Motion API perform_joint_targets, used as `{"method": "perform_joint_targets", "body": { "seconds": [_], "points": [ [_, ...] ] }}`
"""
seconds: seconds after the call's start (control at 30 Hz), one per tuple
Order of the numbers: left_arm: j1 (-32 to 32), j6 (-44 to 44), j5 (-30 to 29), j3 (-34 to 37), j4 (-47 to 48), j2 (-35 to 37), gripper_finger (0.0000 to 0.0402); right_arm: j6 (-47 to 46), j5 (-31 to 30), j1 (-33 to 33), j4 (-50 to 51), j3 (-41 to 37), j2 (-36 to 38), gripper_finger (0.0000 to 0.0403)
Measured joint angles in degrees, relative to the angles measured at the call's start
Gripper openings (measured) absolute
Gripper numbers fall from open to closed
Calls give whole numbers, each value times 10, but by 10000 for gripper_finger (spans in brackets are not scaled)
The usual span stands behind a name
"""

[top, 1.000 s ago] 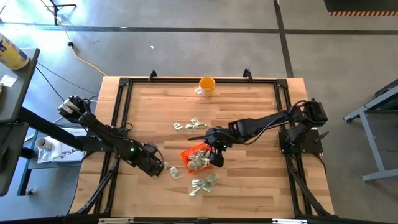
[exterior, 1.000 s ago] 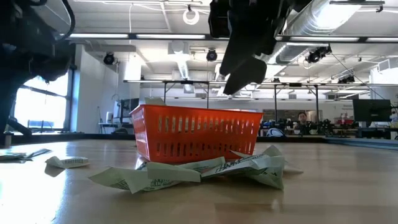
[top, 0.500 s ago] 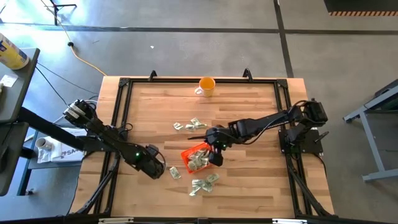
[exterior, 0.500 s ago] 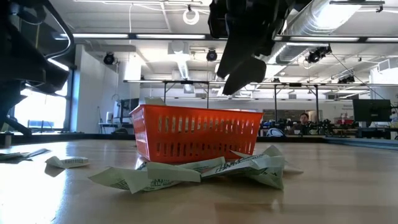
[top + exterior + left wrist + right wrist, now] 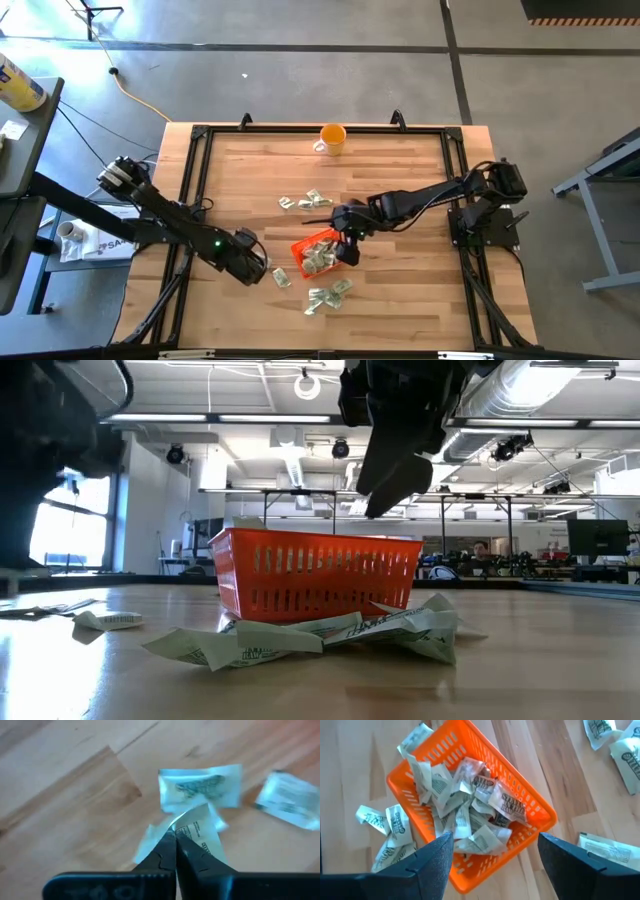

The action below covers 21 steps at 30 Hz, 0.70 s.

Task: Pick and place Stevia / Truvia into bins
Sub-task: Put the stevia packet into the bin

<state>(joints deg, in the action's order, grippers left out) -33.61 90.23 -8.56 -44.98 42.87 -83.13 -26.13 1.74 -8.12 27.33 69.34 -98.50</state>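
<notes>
The orange tray (image 5: 318, 254) sits near the middle of the wooden desk (image 5: 400, 290), heaped with pale green and white sachets (image 5: 470, 800). The right tool (image 5: 349, 247) hangs just above the tray's right edge, its two fingers (image 5: 437, 865) spread wide apart and holding nothing. To the tray's left, the left tool (image 5: 176, 851) is down at the desk, fingers pinched together on the edge of a single sachet (image 5: 202, 827), with two more packets (image 5: 200, 787) lying flat just beyond it. A loose cluster of sachets (image 5: 329, 295) lies just in front of the tray, another group (image 5: 305, 201) just behind it. An orange mug (image 5: 332, 138) stands well behind the tray, at the desk's far edge.
</notes>
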Motion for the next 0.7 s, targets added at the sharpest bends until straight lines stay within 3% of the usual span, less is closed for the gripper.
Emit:
{"method": "perform_joint_targets", "body": {
  "seconds": [0.27, 0.43, 0.53, 0.7],
  "points": [
    [7, -36, -36, -53, 26, 63, 21, 8, -2, 0, 9, 0, 0, 280],
    [43, -140, -104, -74, -77, 81, 21, 12, 14, 0, 15, 0, 3, 279],
    [106, -226, -86, -73, -145, 62, 21, 10, 16, -9, 20, 0, 10, 279],
    [210, -351, 20, -73, -322, -7, 21, 7, -24, -38, 73, 0, 43, 279]
  ]
}}
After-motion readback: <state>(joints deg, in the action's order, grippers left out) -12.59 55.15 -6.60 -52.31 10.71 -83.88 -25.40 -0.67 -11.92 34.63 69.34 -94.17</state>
